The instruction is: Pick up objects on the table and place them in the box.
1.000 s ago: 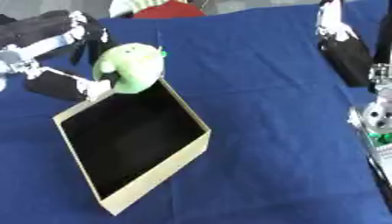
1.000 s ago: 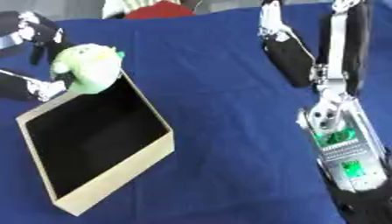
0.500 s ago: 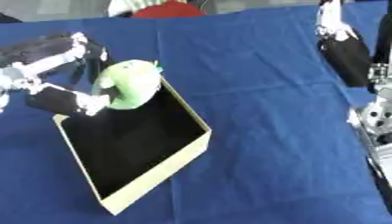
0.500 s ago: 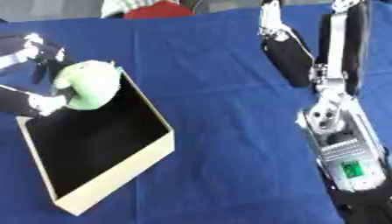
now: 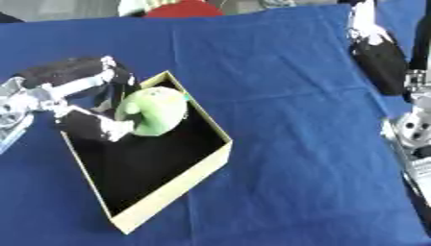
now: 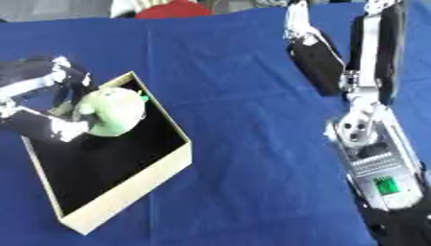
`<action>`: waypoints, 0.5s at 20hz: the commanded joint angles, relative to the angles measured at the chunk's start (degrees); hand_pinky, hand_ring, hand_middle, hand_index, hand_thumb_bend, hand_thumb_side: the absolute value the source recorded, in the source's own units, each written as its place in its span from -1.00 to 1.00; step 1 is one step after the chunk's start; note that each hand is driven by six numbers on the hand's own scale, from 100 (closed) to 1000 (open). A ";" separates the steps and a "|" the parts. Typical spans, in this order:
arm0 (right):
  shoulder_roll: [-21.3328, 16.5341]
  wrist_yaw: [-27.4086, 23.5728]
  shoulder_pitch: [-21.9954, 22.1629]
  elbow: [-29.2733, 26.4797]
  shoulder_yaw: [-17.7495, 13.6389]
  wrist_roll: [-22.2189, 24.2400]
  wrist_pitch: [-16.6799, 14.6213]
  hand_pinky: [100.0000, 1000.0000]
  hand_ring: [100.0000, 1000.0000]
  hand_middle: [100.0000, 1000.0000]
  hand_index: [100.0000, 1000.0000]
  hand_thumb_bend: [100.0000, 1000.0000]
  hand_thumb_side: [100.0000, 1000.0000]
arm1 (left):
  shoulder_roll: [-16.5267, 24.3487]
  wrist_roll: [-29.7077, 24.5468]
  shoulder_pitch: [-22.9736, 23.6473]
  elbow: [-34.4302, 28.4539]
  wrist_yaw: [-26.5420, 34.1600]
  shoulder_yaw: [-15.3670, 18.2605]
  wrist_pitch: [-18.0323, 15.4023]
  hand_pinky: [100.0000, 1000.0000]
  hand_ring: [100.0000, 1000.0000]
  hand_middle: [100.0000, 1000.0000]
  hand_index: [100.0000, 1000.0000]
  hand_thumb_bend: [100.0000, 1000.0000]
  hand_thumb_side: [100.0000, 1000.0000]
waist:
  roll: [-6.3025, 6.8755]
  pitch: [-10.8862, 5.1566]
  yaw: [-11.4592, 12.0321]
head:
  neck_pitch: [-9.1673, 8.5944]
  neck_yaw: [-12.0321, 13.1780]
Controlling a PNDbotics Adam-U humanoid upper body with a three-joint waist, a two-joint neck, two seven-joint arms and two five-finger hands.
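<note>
I've got the left hand (image 5: 80, 103) over the far-left corner of the box (image 5: 181, 185), fingers and thumb curled round the green round object (image 5: 153, 111). The object sits between fingers above and thumb below, over the box opening; I can't tell if it touches the box floor. My read: this pick is done and the place is nearly done, only the release left, plus any lowering still needed before it. Box interior below the hand looks dark and I see nothing else in it. No other loose objects on the blue cloth (image 5: 278, 72) near the hand. The right hand (image 6: 313, 60) is far off to the right, near the table's far edge; I can't tell how its fingers are set.
</note>
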 commanded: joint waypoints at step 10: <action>-0.32 -0.48 -0.34 -0.84 -0.26 -0.22 -0.16 0.87 0.46 0.41 0.74 -1.00 0.00 | -1.93 -6.76 -0.31 4.20 -3.02 -2.44 0.57 -0.36 -0.07 -0.06 0.27 -1.00 -0.89 | 0.07 -1.18 -0.20 | 0.38 0.12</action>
